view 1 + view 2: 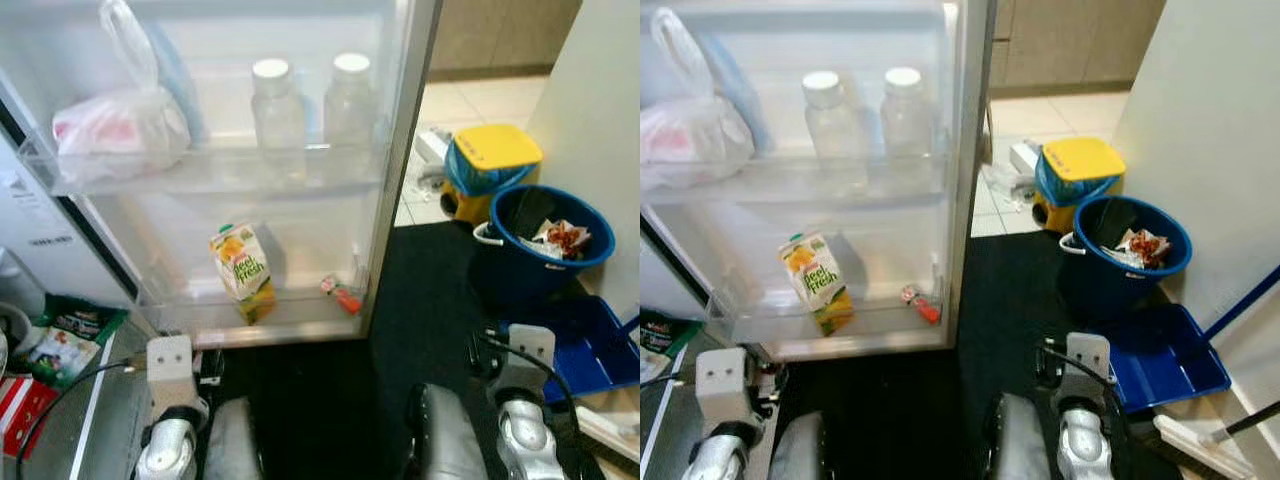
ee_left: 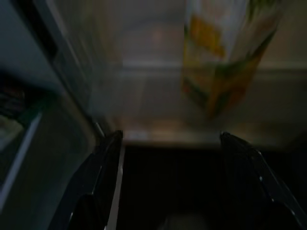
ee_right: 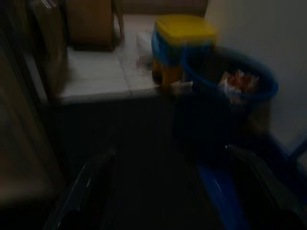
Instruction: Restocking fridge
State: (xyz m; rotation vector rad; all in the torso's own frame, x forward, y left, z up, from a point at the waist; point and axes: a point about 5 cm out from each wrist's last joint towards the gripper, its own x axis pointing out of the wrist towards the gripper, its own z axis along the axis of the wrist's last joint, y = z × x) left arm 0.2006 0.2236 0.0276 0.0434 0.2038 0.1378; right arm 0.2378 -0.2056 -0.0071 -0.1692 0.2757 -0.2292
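The fridge door (image 1: 395,150) stands open before me. On its lower shelf an orange juice carton (image 1: 243,272) leans a little, with a small red item (image 1: 345,297) to its right. Two clear white-capped bottles (image 1: 278,112) and a white plastic bag (image 1: 120,128) sit on the upper shelf. My left gripper (image 2: 170,139) hangs low in front of the lower shelf, open and holding nothing, with the carton (image 2: 220,62) just ahead of it. My right gripper (image 3: 170,155) is open over the dark mat, pointing toward the bins.
A blue bucket of rubbish (image 1: 545,240) and a yellow-lidded bin (image 1: 490,160) stand to the right by a white wall. A blue dustpan (image 1: 590,345) lies near my right arm (image 1: 525,400). Packets (image 1: 65,335) fill the fridge interior at left. A dark mat (image 1: 420,300) covers the floor.
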